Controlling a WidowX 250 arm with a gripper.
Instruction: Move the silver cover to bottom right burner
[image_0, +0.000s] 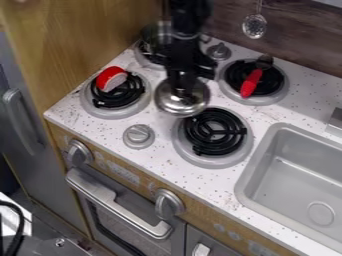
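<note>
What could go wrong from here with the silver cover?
The silver cover hangs from the gripper up and left of the bottom right burner. Released here, it would probably land off-centre, perhaps tilted on the burner's rim. A swing too far right might also knock the red-handled utensil on the burner behind.

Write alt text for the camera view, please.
A gripper holds a silver cover near the bottom right burner of a toy stove; a red toy sits on the bottom left burner, a red utensil on the top right burner.
</note>
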